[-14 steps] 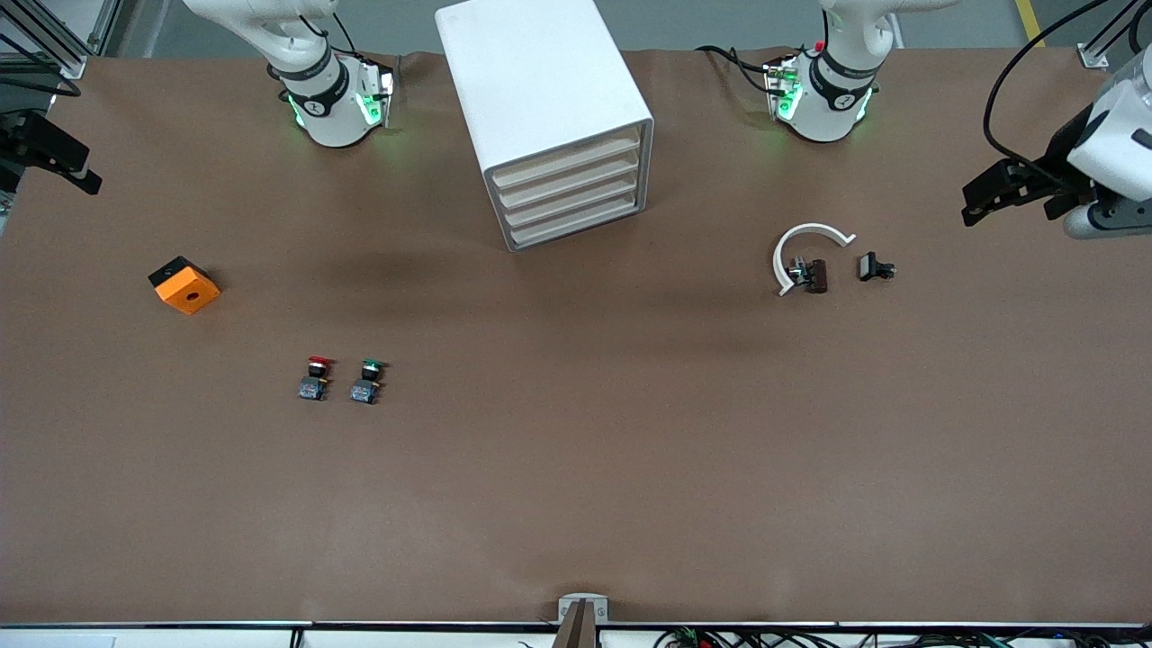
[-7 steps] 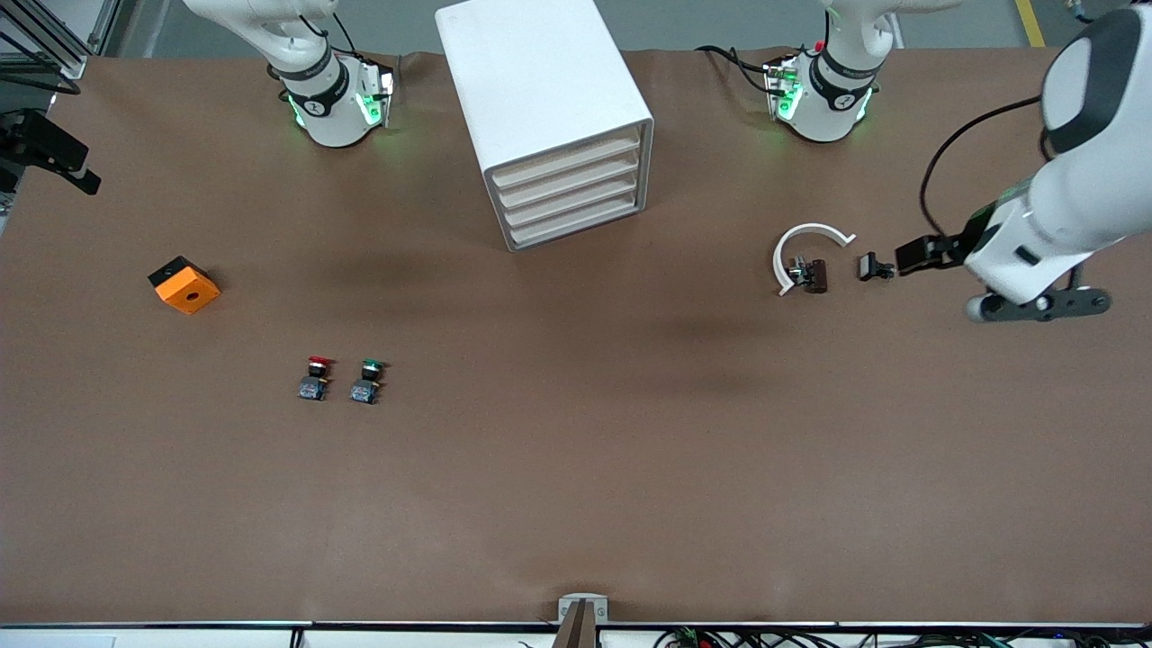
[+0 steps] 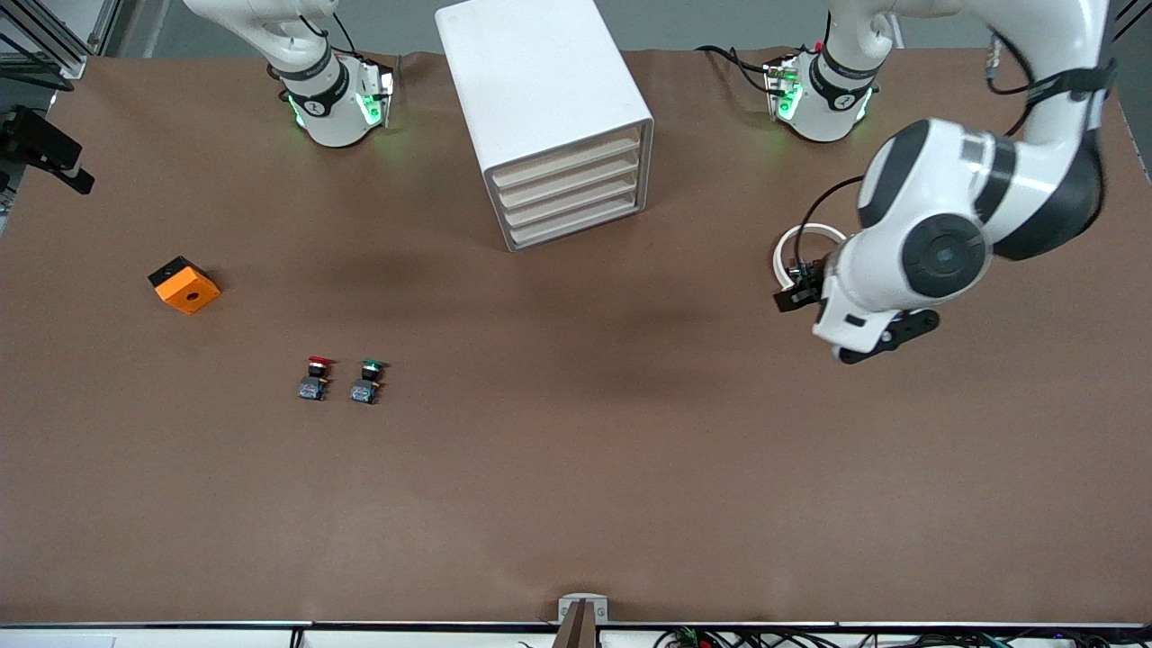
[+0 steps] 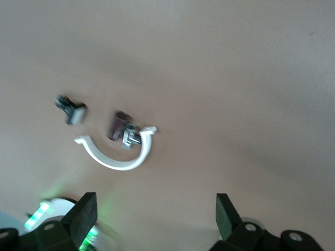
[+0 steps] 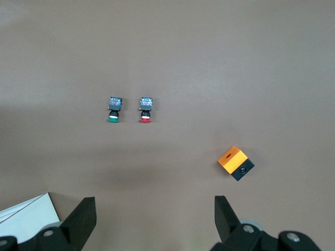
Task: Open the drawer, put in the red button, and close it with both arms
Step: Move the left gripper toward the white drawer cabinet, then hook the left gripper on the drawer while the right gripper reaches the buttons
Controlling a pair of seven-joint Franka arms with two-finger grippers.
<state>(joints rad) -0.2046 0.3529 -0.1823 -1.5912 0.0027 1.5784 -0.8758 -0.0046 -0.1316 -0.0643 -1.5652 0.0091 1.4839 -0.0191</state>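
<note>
The white cabinet (image 3: 540, 81) stands mid-table near the robots' bases, its four cream drawer fronts (image 3: 570, 193) all shut. The red button (image 3: 315, 376) (image 5: 145, 109) lies on the table toward the right arm's end, beside a green-capped one (image 3: 367, 378) (image 5: 113, 109). My left gripper (image 3: 790, 297) (image 4: 155, 219) hangs open and empty over a white ring (image 3: 796, 241) (image 4: 115, 157). At the right arm's end of the table my right gripper (image 3: 54, 162) (image 5: 155, 219) waits high up, open and empty.
An orange and black box (image 3: 184, 284) (image 5: 236, 163) sits toward the right arm's end. Inside the white ring lies a dark small part (image 4: 121, 130), with a black and grey part (image 4: 70, 110) beside it. A bracket (image 3: 582, 612) sits at the near table edge.
The left arm has swung in from its end of the table to over the white ring, covering the small black part. The right gripper has barely shifted.
</note>
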